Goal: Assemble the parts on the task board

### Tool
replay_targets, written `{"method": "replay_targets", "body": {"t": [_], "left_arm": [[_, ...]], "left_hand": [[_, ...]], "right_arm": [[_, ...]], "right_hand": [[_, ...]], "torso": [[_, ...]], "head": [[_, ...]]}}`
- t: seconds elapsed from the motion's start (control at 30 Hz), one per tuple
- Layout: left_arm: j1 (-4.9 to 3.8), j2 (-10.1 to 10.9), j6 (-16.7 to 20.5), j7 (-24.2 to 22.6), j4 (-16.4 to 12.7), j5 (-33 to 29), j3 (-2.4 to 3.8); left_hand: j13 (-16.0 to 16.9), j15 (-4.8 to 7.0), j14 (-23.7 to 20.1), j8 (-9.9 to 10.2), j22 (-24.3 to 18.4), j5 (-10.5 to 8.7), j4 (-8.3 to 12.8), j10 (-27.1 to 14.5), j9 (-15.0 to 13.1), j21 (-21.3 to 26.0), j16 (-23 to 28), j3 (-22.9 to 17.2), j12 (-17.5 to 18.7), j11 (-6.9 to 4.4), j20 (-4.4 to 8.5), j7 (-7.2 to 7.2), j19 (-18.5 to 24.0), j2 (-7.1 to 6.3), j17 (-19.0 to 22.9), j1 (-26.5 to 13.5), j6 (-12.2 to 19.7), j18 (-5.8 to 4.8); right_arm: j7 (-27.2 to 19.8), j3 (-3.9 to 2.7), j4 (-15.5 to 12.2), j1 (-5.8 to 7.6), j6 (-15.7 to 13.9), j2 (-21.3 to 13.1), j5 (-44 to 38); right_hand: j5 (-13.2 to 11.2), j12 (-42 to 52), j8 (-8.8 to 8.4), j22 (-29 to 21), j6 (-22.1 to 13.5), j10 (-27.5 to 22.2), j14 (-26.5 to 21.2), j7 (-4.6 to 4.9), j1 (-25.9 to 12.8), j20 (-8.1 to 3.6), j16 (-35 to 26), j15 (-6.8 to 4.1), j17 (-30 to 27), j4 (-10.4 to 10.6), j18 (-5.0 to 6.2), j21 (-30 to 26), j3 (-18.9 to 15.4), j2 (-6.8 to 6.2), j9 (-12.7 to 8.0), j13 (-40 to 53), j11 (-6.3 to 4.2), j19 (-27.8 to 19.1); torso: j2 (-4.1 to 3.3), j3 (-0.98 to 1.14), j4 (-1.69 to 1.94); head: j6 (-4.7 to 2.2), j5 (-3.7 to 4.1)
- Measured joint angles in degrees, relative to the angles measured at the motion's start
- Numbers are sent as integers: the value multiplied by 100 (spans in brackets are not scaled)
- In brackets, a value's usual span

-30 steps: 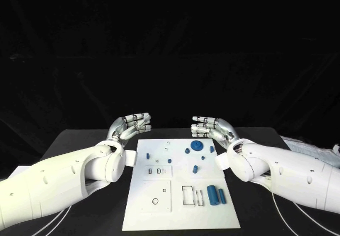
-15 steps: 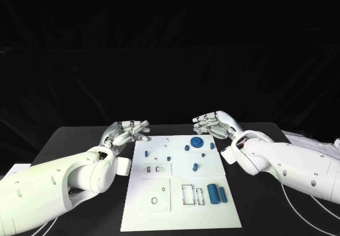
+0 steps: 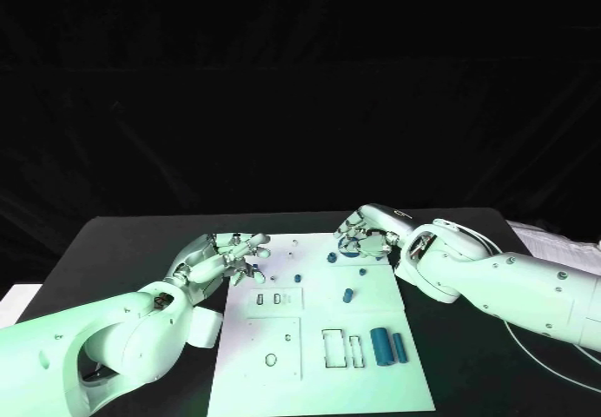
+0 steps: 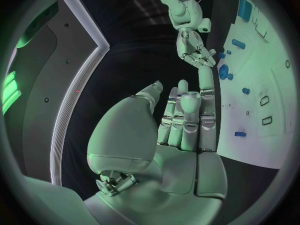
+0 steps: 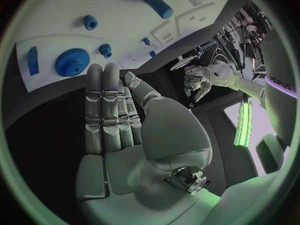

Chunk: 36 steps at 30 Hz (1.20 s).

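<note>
The white task board (image 3: 376,391) lies in the middle of the black table. Two blue cylinders (image 3: 379,347) lie side by side near its right edge, and a short blue peg (image 3: 347,296) lies mid-board. My right hand (image 3: 366,234) hovers over the board's far end, fingers straight and together, holding nothing. In the right wrist view, that hand (image 5: 119,115) is just above the blue gear (image 5: 72,62). My left hand (image 3: 226,259) hangs over the board's far left corner, fingers extended and empty; the left wrist view shows the same palm (image 4: 181,130).
Small blue pieces (image 3: 300,279) dot the far half of the board. Black-outlined slots (image 3: 332,346) sit beside the cylinders. A white sheet (image 3: 558,239) lies at the table's right edge. Both white forearms flank the board.
Both hands have shifted a little at the board's far end. The right hand now covers the gear. The head view has also shifted.
</note>
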State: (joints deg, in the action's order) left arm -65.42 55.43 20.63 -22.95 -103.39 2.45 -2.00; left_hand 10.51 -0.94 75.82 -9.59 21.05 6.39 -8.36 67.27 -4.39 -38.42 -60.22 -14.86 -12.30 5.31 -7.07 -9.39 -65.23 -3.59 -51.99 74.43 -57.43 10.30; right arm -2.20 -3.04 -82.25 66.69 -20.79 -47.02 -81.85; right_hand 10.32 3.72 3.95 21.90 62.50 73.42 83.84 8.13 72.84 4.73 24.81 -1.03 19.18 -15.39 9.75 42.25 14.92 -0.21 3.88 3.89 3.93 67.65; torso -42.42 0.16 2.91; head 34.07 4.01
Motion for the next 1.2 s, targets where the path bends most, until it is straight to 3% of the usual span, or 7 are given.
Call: {"method": "replay_targets", "body": {"t": [0.07,0.2,0.27,0.4,0.5,0.6,1.2], "left_arm": [[-1,27,-26,22,-60,1,4],[-5,70,-64,82,-168,7,25],[-10,89,-71,110,-208,11,35],[-13,123,-73,148,-266,16,43],[-16,138,-74,168,-293,20,48],[-16,156,-75,181,-314,22,49],[-20,185,-93,199,-359,33,53]], "left_hand": [[18,0,0,0,58,0,0,0,0,-89,-9,0,0,0,0,0,0,-33,-4,-33,0,1],[68,0,-47,21,229,0,0,0,0,-347,-15,0,0,0,0,0,0,-64,-34,-58,0,0],[88,10,-57,21,388,0,12,0,0,-513,-42,-12,0,0,30,0,-40,-61,-57,-61,0,0],[126,-9,-76,35,851,0,49,0,-1,-947,-66,-17,0,0,20,0,-143,-66,-83,-104,0,-1],[129,-9,-76,46,969,0,49,0,-1,-1053,-66,-17,0,0,20,0,-143,-66,-83,-104,0,0],[143,-4,-111,46,1129,0,49,0,6,-1195,-66,-17,0,0,16,0,-179,-66,-83,-104,0,0],[159,-49,-383,89,856,0,78,-115,14,-1083,258,-47,0,31,-32,-20,115,-66,313,-149,23,-2]], "right_arm": [[114,0,-27,23,72,4,-253],[354,-7,-125,82,243,6,-790],[455,-11,-182,109,328,6,-1014],[609,-19,-269,144,470,5,-1339],[708,-22,-293,165,563,9,-1518],[794,-23,-296,181,649,29,-1635],[1114,-26,-186,235,1075,211,-1931]], "right_hand": [[0,0,0,151,-1,-113,0,0,-23,0,217,0,158,32,0,192,64,-18,-1,-12,-5,0],[0,0,0,1394,-39,-378,0,-6,-182,-7,780,0,549,135,-11,1234,212,-116,-1,-21,9,302],[-15,0,0,1963,-40,-431,0,-6,-223,6,1027,0,718,191,-137,1689,267,-156,-1,-21,5,447],[-57,0,0,2757,-40,-476,0,-6,-280,20,1749,0,1378,318,-224,2331,394,-213,-1,-21,15,574],[-62,0,0,3117,-26,-488,0,-21,-260,21,2116,0,1727,387,-224,2612,463,-232,-1,-21,3,642],[-62,0,0,3649,-34,-489,0,-35,-255,29,2364,0,1964,451,-328,2986,528,-283,-1,-12,2,852],[-83,0,0,3999,4,-510,-1,-91,-255,30,2658,0,2229,626,-326,3236,606,-328,12,-12,23,869]], "torso": [[-38,0,10],[-127,3,36],[-166,7,48],[-220,10,69],[-248,15,82],[-266,19,89],[-318,12,119]], "head": [[-12,12],[-29,41],[-38,56],[-43,69],[-43,74],[-46,75],[-19,63]]}}
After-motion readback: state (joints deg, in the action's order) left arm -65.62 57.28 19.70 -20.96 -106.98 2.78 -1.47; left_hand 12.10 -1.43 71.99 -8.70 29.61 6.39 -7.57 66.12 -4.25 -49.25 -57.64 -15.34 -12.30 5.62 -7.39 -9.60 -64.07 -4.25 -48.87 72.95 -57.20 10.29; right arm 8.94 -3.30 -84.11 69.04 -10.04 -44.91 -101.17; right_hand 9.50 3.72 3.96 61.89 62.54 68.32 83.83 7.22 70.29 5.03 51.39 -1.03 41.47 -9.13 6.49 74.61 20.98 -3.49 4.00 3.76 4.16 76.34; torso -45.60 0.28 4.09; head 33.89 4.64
